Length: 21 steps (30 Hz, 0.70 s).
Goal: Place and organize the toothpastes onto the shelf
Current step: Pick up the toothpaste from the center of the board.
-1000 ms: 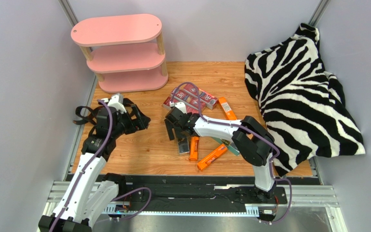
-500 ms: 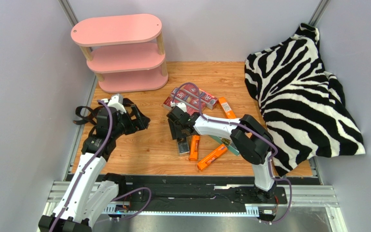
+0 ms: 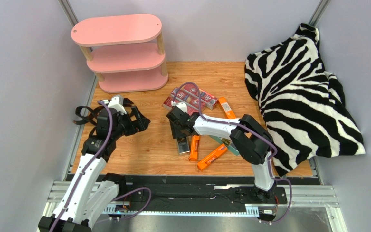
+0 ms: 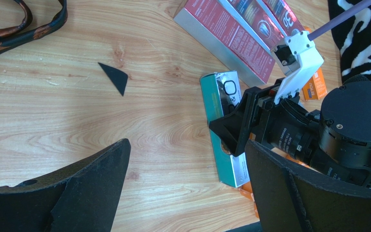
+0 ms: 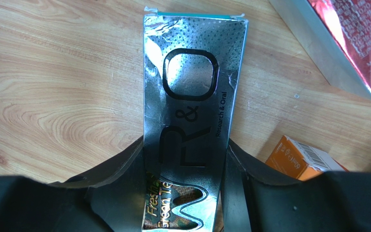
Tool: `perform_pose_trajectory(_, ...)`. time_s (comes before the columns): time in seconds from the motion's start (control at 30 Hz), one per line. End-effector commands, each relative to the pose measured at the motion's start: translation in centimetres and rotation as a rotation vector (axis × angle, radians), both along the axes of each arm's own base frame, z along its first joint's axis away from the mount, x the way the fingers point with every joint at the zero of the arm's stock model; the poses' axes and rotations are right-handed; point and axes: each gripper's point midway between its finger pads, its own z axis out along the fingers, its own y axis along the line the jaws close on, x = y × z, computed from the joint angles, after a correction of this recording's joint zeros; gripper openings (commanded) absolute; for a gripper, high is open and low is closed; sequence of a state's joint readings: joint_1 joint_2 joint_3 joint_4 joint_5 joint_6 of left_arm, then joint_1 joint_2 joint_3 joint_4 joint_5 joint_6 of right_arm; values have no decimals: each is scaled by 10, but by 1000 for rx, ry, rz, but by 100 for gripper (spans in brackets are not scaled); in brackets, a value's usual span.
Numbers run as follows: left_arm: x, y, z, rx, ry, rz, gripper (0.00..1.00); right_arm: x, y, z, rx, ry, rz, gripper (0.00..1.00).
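Observation:
The pink shelf (image 3: 119, 53) stands at the back left, its boards bare. The toothpastes lie loose mid-table: dark red cartons (image 3: 192, 96), orange cartons (image 3: 226, 107) (image 3: 212, 156), and a silver-grey carton (image 3: 183, 145) (image 5: 192, 87). My right gripper (image 3: 178, 130) (image 5: 185, 145) is down on the silver-grey carton, one finger pressed against each long side. The carton lies flat on the wood. My left gripper (image 3: 139, 121) (image 4: 187, 150) hangs open over bare wood left of the pile, holding nothing.
A zebra-print cloth (image 3: 303, 92) fills the right side. A black strap (image 3: 83, 116) (image 4: 23, 24) lies at the left edge, with a small black triangle (image 4: 115, 77) on the wood. An orange carton (image 5: 298, 162) and a red carton (image 5: 347, 43) lie close beside the held one.
My right gripper's fingers have closed from wide apart onto the sides of the silver-grey carton. The left arm has barely moved.

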State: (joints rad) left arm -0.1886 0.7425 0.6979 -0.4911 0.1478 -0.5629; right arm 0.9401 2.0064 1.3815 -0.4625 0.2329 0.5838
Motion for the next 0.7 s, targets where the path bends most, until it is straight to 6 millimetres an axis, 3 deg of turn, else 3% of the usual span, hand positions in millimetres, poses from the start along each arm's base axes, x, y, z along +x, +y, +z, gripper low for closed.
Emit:
perform_pose_trajectory(0.0, -1, -4, 15, -16, -39, -16, 97, 1, -5, 24, 52, -46, -53, 36)
perform_pose_trajectory(0.07, -2, -7, 21, -22, -58, -29, 97, 0, -6, 33, 82, -59, -64, 36)
perform_pose_trajectory(0.3, -5, -33, 42, 17, -145, -143, 95, 4, -14, 94, 209, -176, -111, 36)
perform_pose_trajectory(0.4, -6, -48, 48, 38, -162, -199, 95, 4, -22, 106, 240, -210, -146, 35)
perform_pose_trajectory(0.43, -4, -49, 53, 44, -177, -199, 95, 5, -25, 124, 276, -243, -162, 34)
perform_pose_trajectory(0.47, -8, -57, 55, 47, -189, -231, 94, 2, -31, 121, 278, -244, -175, 33)
perform_pose_trajectory(0.53, -10, -65, 63, 52, -221, -247, 95, 2, -40, 144, 344, -297, -218, 31)
perform_pose_trajectory(0.57, -11, -67, 65, 54, -238, -255, 95, 0, -47, 143, 353, -309, -235, 30)
perform_pose_trajectory(0.63, -14, -74, 74, 39, -279, -277, 95, -2, -60, 166, 427, -355, -287, 29)
perform_pose_trajectory(0.67, -18, -81, 75, 31, -287, -303, 95, -3, -69, 166, 440, -366, -312, 29)
